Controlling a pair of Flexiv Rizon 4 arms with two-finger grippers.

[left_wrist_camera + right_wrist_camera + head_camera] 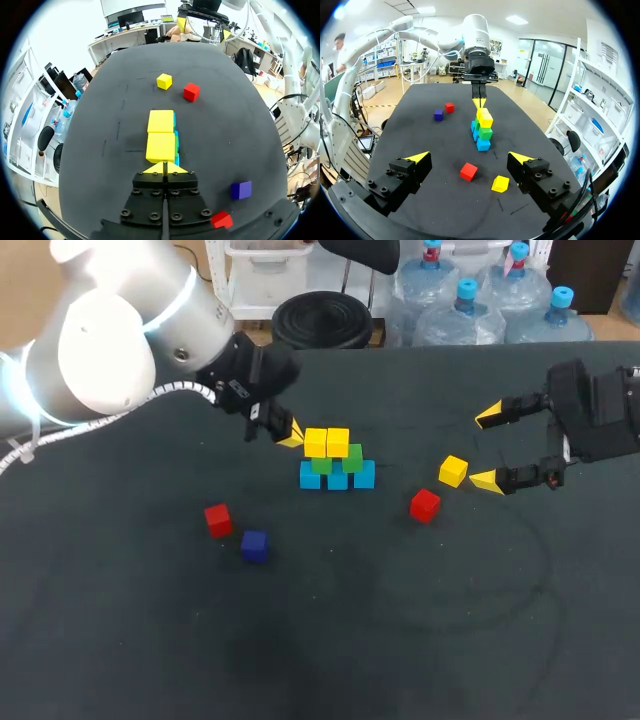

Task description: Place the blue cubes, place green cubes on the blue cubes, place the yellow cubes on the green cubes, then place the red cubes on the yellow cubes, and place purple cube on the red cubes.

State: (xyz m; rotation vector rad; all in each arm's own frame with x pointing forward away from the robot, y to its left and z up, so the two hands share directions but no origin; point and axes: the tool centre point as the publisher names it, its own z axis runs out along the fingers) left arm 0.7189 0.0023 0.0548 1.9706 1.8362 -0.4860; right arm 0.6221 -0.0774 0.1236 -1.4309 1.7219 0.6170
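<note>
A pyramid stands mid-table: a row of blue cubes (337, 478), two green cubes (351, 457) on them, and two yellow cubes (327, 442) on top. My left gripper (291, 434) is shut and empty, its tips right against the near yellow cube (160, 147). Off to the right my right gripper (488, 448) stands open with nothing held. A loose yellow cube (453, 471) and a red cube (425, 505) lie just ahead of it, also seen as the yellow cube (500, 183) and the red cube (468, 171).
A second red cube (218, 520) and a purple cube (254, 545) lie front left of the pyramid. The same purple cube (241, 190) and red cube (221, 219) show beside my left gripper. The dark table (400, 640) stretches on in front.
</note>
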